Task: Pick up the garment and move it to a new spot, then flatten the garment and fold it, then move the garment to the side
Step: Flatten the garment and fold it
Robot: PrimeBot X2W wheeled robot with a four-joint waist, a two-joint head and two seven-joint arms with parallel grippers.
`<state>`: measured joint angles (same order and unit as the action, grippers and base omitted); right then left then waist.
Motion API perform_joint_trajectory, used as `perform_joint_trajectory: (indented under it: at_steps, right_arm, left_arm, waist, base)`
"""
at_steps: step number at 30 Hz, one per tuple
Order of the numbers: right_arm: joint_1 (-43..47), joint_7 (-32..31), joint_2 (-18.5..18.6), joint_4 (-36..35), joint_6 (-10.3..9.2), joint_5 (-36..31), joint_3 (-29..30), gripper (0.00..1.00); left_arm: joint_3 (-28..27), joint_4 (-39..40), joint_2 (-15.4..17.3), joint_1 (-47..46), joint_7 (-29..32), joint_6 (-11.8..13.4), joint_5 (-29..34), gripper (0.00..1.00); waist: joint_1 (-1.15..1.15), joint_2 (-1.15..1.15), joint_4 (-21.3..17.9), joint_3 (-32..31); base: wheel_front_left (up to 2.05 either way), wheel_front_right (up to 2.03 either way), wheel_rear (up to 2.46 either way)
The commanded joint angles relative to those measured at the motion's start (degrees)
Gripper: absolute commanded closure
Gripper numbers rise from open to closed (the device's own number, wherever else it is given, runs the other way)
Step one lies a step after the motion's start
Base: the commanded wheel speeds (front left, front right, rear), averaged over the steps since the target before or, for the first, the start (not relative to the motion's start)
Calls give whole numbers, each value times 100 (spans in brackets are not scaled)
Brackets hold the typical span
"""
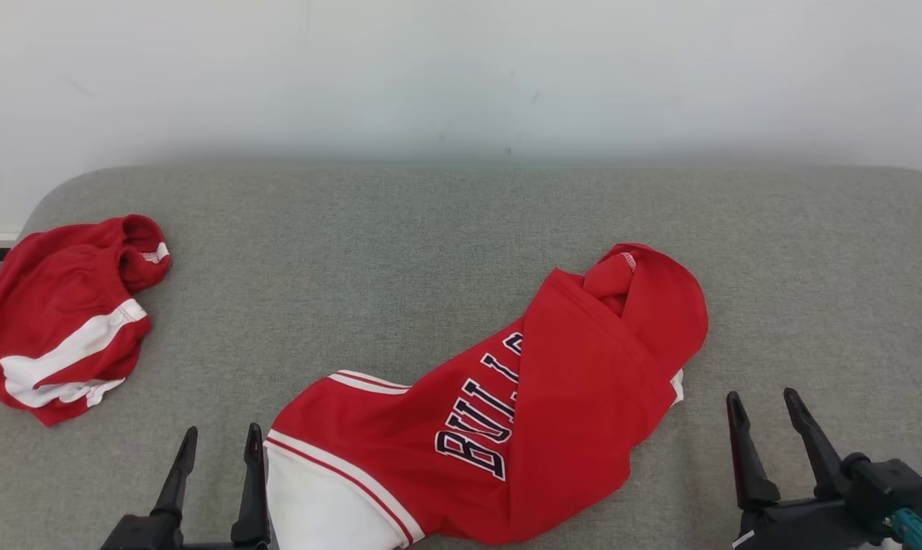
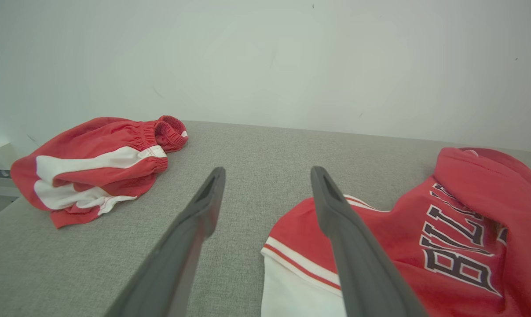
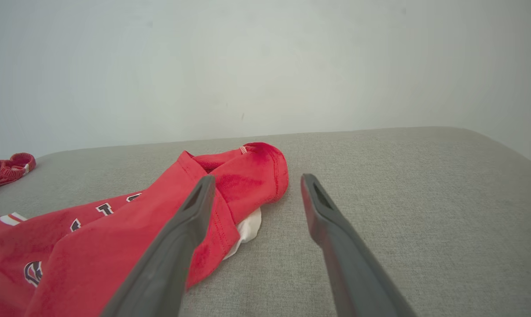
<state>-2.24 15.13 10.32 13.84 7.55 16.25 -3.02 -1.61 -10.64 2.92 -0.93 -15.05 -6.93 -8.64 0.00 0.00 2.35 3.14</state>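
Note:
A red garment [image 1: 552, 397] with dark letters and white side panels lies crumpled and partly folded over itself on the grey padded surface, at centre front. It also shows at the right of the left wrist view as the garment [image 2: 459, 237] and at the left of the right wrist view as the garment [image 3: 115, 237]. My left gripper [image 1: 220, 443] stands open at the garment's lower left edge, holding nothing. Just right of the garment, my right gripper [image 1: 762, 405] is open and empty too. In the wrist views the left gripper [image 2: 267, 174] and right gripper [image 3: 256, 180] show spread fingers above the surface.
A second red and white piece of clothing [image 1: 63, 321] lies bunched at the surface's far left edge, also seen as the bunched clothing [image 2: 98, 163]. The grey padded surface [image 1: 399, 252] ends at a pale wall [image 1: 461, 76] behind.

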Motion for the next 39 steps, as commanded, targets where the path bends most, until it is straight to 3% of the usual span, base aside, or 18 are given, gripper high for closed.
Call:
perform_joint_trajectory:
  at_steps: [1,13,27,28,29,30,34,39]
  right_arm:
    - [-133,2,69,71,-13,-47,-104,0]
    - [-1467,-57,491,1592,-13,52,-1016,0]
    - [-2521,-101,634,3435,-13,573,-1709,0]
    - [-2565,-91,635,3494,-13,627,-1778,64]
    - [-2602,-72,643,3515,-13,685,-1846,75]
    - [-2603,-49,649,3541,-13,735,-1906,100]
    - [-2539,2,673,3385,-13,878,-2048,100]
    - [-2154,7,684,2464,-13,853,-1781,100]
  left_arm:
    - [40,28,-4,27,-19,28,34,0]
    - [208,20,-4,-96,-19,40,-47,0]
    - [296,-69,-5,-268,-19,23,-132,0]
    - [296,-69,-5,-268,-19,26,-131,0]
    - [293,-66,-5,-271,-19,26,-131,0]
    - [278,-65,-5,-264,-19,27,-132,0]
    - [232,-99,-5,-197,-19,32,-131,0]
    - [205,-96,-5,-109,-19,70,-151,0]
  waist:
    - [0,0,51,2]
    - [0,0,546,180]
    - [0,0,903,398]
    - [0,0,911,404]
    - [0,0,914,411]
    - [0,0,907,408]
    - [0,0,830,363]
    - [0,0,640,253]
  base:
    - [0,0,0]
    - [0,0,0]
    - [0,0,0]
    - [0,0,0]
    - [0,0,0]
    - [0,0,0]
    - [0,0,0]
    - [0,0,0]
